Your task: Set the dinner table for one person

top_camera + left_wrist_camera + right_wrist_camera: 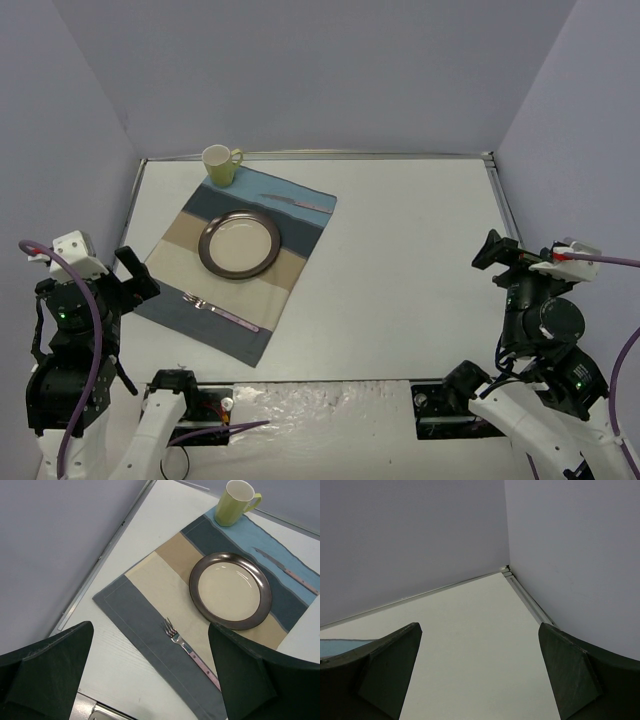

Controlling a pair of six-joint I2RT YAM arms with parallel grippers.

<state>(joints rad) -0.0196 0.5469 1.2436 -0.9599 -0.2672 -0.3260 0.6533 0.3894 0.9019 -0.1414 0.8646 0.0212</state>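
The white dinner table (400,260) carries a blue-and-beige striped placemat (170,290) at the left. On the mat sit a dark-rimmed cream plate (241,245), a fork (220,311) on its near side and a knife (297,204) on its far side. A pale green mug (220,165) stands at the mat's far corner. My left gripper (135,275) is open and empty, raised by the mat's near left edge; its view shows the plate (230,590), fork (190,652), knife (285,570) and mug (236,502). My right gripper (490,250) is open and empty at the right.
Grey walls close in the table on three sides, with thin metal rails (505,205) along its edges. In the right wrist view I see bare tabletop (480,650), the far right corner rail (525,597) and a sliver of the mat (340,647).
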